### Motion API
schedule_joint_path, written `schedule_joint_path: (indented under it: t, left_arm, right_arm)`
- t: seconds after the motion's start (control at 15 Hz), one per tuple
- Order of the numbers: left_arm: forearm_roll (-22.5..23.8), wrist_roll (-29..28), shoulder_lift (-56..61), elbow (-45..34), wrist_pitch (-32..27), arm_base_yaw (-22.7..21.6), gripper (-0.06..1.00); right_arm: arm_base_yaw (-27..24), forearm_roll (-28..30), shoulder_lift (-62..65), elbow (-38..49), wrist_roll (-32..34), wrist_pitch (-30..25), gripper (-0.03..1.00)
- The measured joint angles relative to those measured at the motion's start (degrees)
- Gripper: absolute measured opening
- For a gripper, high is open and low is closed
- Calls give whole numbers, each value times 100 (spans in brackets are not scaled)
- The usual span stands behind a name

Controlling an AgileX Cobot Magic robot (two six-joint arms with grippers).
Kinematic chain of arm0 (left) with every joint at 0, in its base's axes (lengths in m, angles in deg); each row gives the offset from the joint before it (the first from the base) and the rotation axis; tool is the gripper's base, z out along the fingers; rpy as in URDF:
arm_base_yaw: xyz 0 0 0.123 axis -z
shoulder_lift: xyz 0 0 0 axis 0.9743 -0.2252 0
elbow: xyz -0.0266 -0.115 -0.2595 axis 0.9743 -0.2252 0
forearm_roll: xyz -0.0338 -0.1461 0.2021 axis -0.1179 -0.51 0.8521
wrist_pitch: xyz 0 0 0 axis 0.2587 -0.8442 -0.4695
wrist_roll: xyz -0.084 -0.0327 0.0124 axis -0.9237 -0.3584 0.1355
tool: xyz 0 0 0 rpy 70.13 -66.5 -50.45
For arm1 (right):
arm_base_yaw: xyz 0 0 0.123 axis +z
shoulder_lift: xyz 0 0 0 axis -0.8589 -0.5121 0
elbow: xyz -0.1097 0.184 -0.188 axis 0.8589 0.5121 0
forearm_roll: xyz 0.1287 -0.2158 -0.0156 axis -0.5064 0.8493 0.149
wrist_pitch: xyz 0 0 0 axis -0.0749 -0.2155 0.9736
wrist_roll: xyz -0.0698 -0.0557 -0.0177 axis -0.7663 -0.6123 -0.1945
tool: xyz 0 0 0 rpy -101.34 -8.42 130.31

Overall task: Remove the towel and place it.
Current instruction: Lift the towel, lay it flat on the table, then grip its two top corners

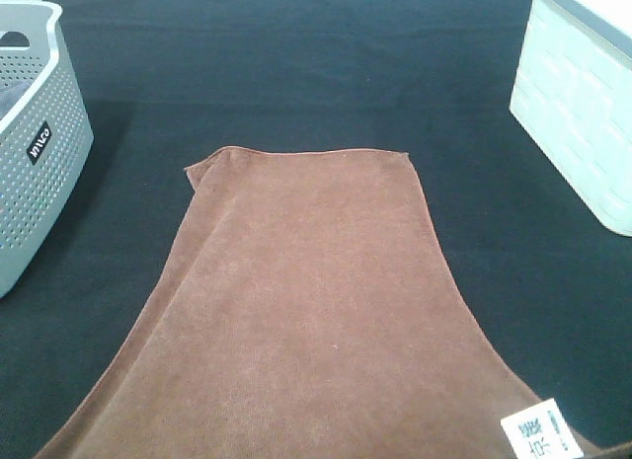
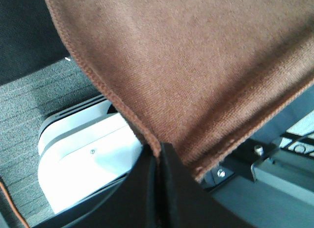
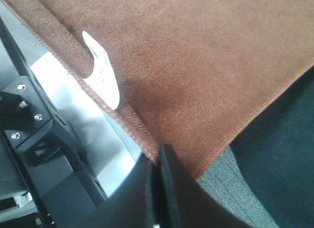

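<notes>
rust-brown rectangular microfibre towel (image 1: pixel 306 301): spread centre to lower frame on black-clothed bench (image 1: pixel 296 64) | left hand (image 2: pixel 158 152): clenched on towel hem | right hand (image 3: pixel 158 152): clenched on towel hem | grey perforated plastic basket (image 1: pixel 35 133): upper left

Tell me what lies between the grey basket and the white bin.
The black cloth and the far end of the towel, in the high view.

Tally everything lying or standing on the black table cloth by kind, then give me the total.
Towels: 1, the rust-brown towel
Baskets: 2, the grey perforated basket and the white basket
Total: 3
</notes>
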Motion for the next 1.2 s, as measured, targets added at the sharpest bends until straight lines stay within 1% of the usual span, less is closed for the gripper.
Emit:
schedule_joint_path:
  t: [0.13,0.2,0.33,0.53,0.6,0.67,0.87,0.93,1.13,1.2]
  left_arm:
    - [-281,458,0,-34,-86,0,0]
    - [-344,602,0,-40,-160,0,0]
    - [-418,991,0,-46,-327,0,0]
    - [-733,1725,0,-63,-630,0,0]
    - [-773,1851,6,-63,-688,0,0]
    - [-773,1851,6,-63,-688,0,0]
    - [-894,2131,6,-63,-842,0,0]
    - [-922,2166,6,-63,-865,0,0]
    - [-1037,2177,6,-63,-917,0,1]
    - [-997,2217,6,-92,-1180,0,9]
  right_arm:
    - [34,-69,0,103,-372,0,0]
    - [183,-74,11,115,-521,6,0]
    - [722,23,11,143,-865,17,0]
    - [1702,126,11,218,-1232,120,0]
    - [1988,172,11,218,-1249,183,0]
    - [1988,172,11,218,-1249,183,0]
    - [2802,304,11,218,-1255,298,0]
    - [2922,327,11,218,-1255,327,0]
    - [2956,338,11,218,-1238,344,1]
    - [2956,602,11,218,-1209,252,8]
